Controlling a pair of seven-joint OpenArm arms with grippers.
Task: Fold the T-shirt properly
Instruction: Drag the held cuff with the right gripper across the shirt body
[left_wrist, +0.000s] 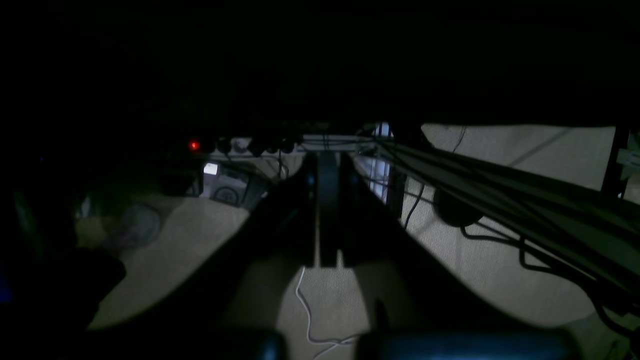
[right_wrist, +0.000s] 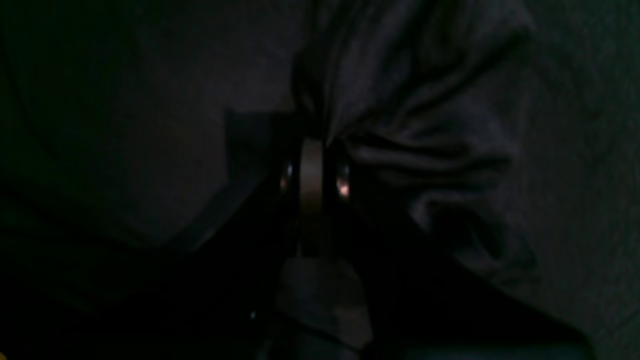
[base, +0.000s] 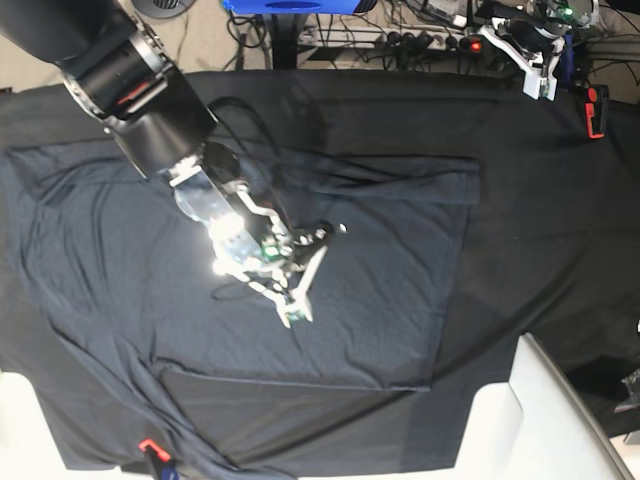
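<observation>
Pretty dim overall. Black cloth over the counter (base: 540, 150), beige carpet floor (left_wrist: 500, 240) beyond it, power strip (base: 400, 40) with a red light along the far edge, cables (left_wrist: 310, 310) trailing everywhere.

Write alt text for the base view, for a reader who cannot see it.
Seen from above, the right gripper is lowered over the middle of a dark grey T-shirt spread on a black tablecloth. The left gripper sits apart at the table's far edge, near a power strip and cables.
</observation>
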